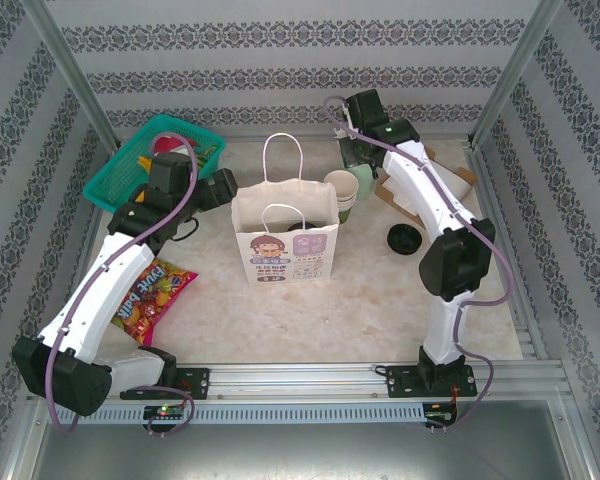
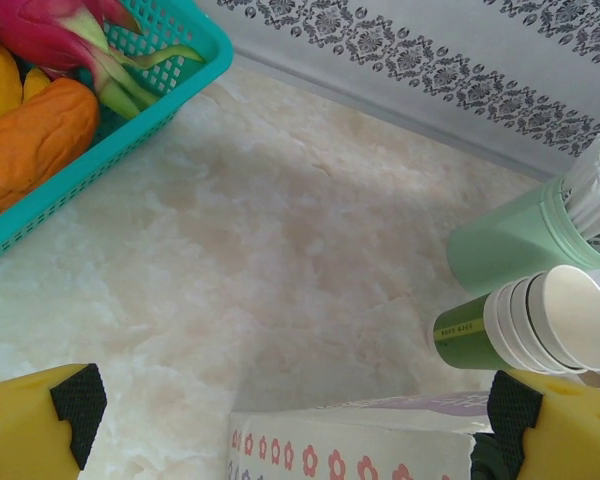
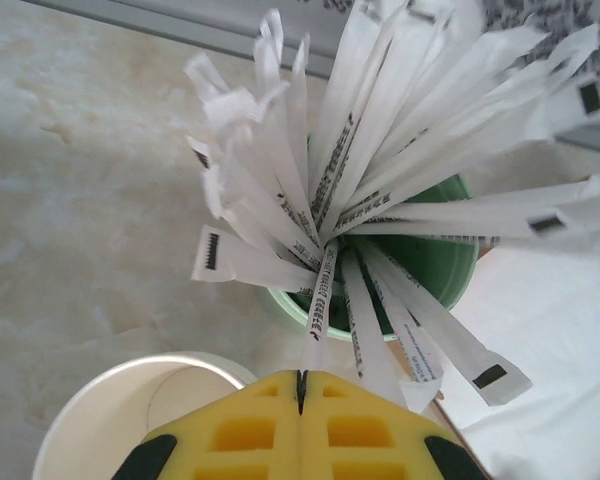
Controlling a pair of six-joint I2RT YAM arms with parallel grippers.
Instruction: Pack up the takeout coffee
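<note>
Coffee (image 1: 405, 238) is sitting on the table (image 1: 310, 310) at 3 o'clock of the bag (image 1: 285, 240) in the top view, well apart from both grippers. The left gripper (image 1: 223, 187) is hanging at the bag's 10 o'clock and the right gripper (image 1: 352, 152) at its 1 o'clock, beyond the cups (image 1: 342, 190). On the left wrist view, its fingers (image 2: 65, 405) are standing wide apart over the bag's rim. On the right wrist view, its fingers (image 3: 250, 430) are pressing together at 6 o'clock below the straws (image 3: 380, 150) in their holder (image 3: 450, 265); whether they are pinching one cannot be told.
</note>
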